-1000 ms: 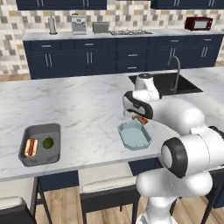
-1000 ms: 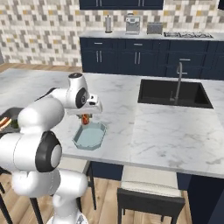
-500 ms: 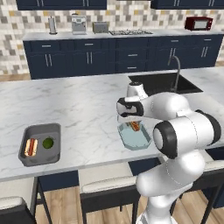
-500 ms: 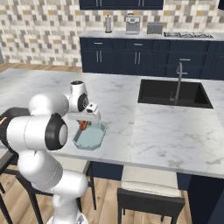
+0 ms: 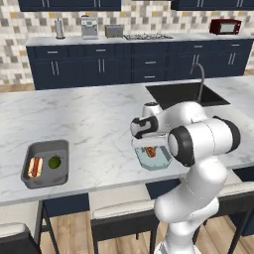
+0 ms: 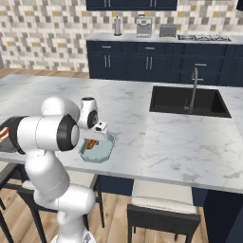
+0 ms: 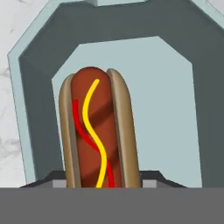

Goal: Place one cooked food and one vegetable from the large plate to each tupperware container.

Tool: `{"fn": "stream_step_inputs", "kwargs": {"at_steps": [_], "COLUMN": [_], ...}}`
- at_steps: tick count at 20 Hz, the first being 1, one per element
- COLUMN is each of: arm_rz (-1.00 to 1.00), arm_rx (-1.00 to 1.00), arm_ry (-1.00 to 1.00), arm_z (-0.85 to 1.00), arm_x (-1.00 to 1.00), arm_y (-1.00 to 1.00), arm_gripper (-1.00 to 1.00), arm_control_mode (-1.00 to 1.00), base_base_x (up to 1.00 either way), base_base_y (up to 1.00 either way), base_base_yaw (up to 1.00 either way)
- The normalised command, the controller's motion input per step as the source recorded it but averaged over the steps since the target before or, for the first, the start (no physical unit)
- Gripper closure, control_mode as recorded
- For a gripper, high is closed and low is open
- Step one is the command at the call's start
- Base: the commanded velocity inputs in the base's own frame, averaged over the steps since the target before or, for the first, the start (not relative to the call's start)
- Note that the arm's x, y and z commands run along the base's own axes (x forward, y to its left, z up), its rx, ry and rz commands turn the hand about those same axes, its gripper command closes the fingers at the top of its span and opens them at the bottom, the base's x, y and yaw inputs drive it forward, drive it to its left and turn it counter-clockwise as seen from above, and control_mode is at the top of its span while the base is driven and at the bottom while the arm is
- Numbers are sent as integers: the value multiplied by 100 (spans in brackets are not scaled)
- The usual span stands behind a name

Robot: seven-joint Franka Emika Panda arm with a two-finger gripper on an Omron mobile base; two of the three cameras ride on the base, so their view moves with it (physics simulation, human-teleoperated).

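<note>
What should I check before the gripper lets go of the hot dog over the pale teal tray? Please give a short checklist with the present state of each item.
1. Gripper shut on the hot dog: ok.
2. Hot dog above the inside of the pale teal tray, not over its rim: ok, in the hand view.
3. Tray floor under the hot dog free of other food: ok where it shows.
4. Hot dog already resting on the tray floor: cannot tell.
5. Dark grey tray has its hot dog and green vegetable: ok.
6. Vegetable for the teal tray: not ok, not yet there.
</note>
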Motion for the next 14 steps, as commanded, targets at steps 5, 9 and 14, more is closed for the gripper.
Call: {"fn": "stream_step_inputs", "kwargs": {"at_steps": [5,9,14], "arm_rz": [0,0,0], "arm_rx": [0,0,0], "arm_ry": [11,4,7], "arm_z": [-42,-25,-52], "arm_x": [20,36,19], "arm_y": [13,15,2], "arm_gripper": [100,100,100], "arm_control_mode": [-100,-100,-100], "base_base_x": [0,0,0], "base_base_y": [0,0,0], "base_base_yaw": [0,0,0]}}
